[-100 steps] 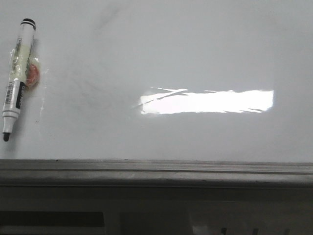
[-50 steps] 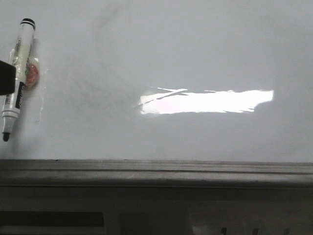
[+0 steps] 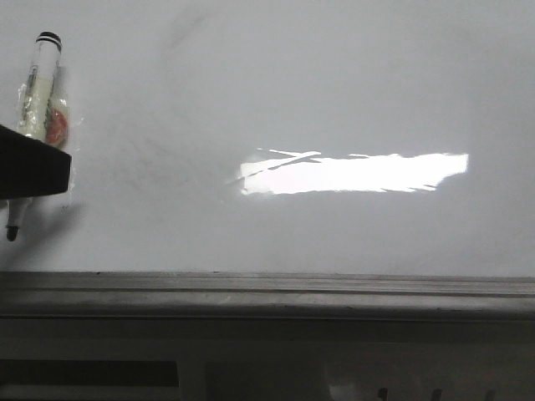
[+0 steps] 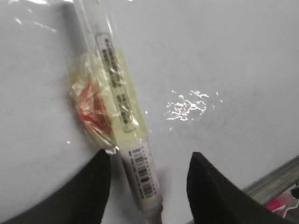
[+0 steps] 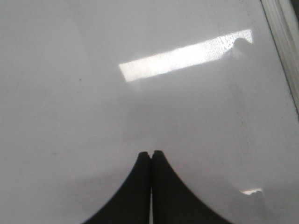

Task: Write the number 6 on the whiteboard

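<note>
The whiteboard is glossy white-grey with faint smudges and no number 6 on it. A white marker with a black end, wrapped in clear tape with a red patch, lies at the board's far left, its black tip toward the ledge. My left gripper is open over the marker, its fingers on either side of the barrel without touching it. In the front view its dark body covers the marker's lower barrel. My right gripper is shut and empty over bare board.
A grey metal ledge runs along the board's lower edge. A bright strip of glare lies at the board's middle. The board's frame edge shows in the right wrist view.
My left gripper has come in from the left edge and now covers the marker's lower barrel. The marker and the right arm have not moved.
</note>
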You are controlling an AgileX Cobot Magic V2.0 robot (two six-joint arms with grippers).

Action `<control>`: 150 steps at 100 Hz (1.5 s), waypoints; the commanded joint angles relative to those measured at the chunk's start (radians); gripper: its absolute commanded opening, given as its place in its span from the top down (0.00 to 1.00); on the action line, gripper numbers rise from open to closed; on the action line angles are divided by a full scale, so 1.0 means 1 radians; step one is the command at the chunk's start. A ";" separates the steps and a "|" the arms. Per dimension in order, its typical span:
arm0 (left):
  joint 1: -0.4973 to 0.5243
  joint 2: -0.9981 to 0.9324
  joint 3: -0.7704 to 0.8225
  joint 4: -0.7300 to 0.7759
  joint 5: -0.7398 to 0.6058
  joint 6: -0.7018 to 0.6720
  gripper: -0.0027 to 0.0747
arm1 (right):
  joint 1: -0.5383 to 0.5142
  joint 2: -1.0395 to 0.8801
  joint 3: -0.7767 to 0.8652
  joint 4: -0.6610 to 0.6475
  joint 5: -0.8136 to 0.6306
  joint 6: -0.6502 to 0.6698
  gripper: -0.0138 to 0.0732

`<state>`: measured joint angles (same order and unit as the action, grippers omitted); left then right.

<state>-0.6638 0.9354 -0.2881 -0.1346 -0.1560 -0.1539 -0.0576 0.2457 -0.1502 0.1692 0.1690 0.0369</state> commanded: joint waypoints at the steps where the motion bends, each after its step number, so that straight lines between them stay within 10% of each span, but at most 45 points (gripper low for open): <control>1: 0.022 0.021 -0.027 -0.012 -0.069 -0.002 0.64 | -0.005 0.019 -0.035 0.004 -0.082 -0.004 0.91; 32: 0.028 0.023 -0.027 -0.016 -0.037 -0.002 0.99 | 0.089 0.037 -0.043 0.003 -0.023 -0.013 0.91; 69: -0.035 0.009 -0.035 0.211 -0.079 -0.002 0.99 | 0.477 0.256 -0.201 -0.031 0.096 -0.037 0.89; 99: -0.165 -0.003 -0.035 0.403 -0.198 -0.002 0.99 | 0.806 0.440 -0.352 -0.031 0.058 -0.037 0.40; 150: -0.270 -0.003 -0.035 0.481 -0.300 -0.002 0.99 | 1.041 0.697 -0.559 -0.031 -0.073 -0.037 0.40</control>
<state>-0.9236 0.9457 -0.2914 0.3519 -0.3845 -0.1539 0.9632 0.9116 -0.6548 0.1467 0.1850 0.0094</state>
